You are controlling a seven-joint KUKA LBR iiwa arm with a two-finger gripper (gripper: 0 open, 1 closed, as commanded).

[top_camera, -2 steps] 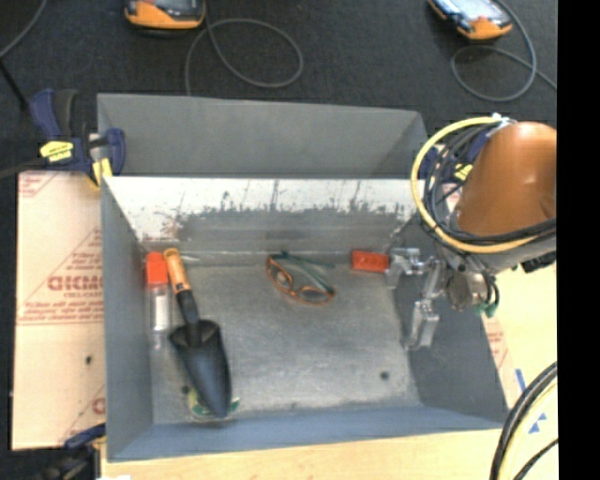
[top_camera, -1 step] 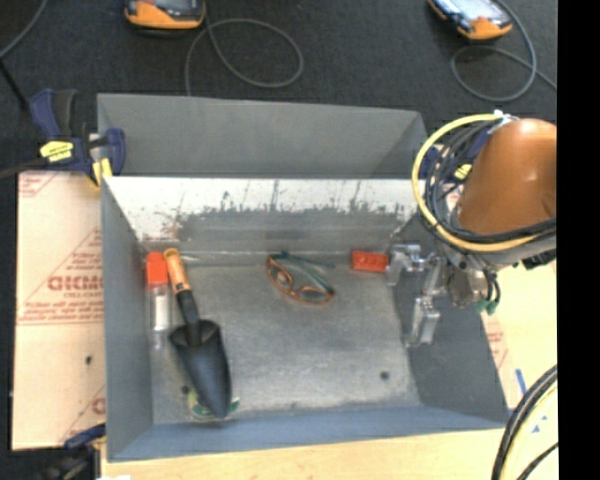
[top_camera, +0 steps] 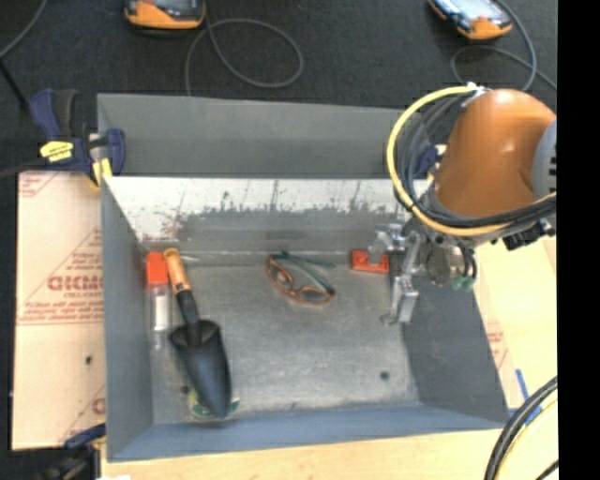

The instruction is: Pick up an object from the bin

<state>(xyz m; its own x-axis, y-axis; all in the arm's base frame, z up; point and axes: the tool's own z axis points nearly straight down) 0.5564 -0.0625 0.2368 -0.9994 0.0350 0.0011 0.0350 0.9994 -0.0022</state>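
The hand (top_camera: 404, 284) partly hides what seems an orange block (top_camera: 365, 262).

1. This looks like a robotics lab with a test rig.
2. A grey metal bin (top_camera: 253, 141) holds a few unrelated small things.
3. A robot arm's orange wrist cover (top_camera: 492, 150), ringed by cables (top_camera: 397, 173), hangs over it.
4. Orange-and-blue devices (top_camera: 164, 11) lie on the dark surface behind.
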